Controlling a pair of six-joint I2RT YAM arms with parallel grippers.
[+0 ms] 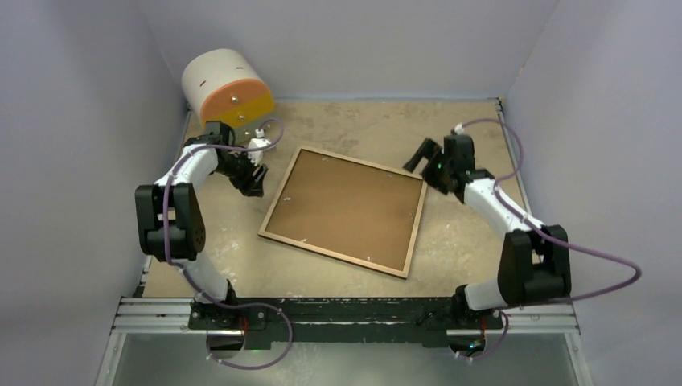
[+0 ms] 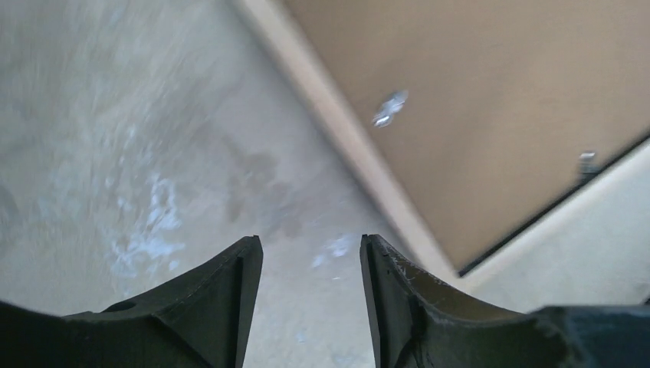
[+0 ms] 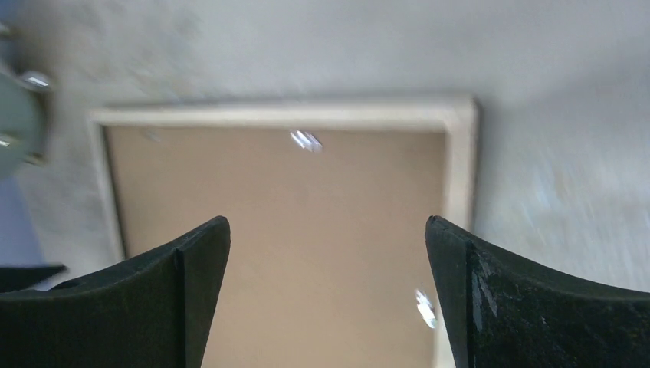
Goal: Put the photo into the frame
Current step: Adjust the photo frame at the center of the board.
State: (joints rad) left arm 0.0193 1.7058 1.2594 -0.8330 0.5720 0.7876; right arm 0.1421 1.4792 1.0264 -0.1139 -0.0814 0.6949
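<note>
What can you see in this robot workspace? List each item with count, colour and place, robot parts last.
frame: one, light-wood rim, back up, mid-table
backing panel: one, brown, inside the frame
clips: several, silver, along panel edges
small chest of drawers: one, white with orange, yellow and green drawers, far-left corner
table: one, beige, scuffed
photo: none visible
cables: two, purple, looping at either side
left gripper: one, black, open, by frame's left side
right gripper: one, black, open, by frame's far-right corner
</note>
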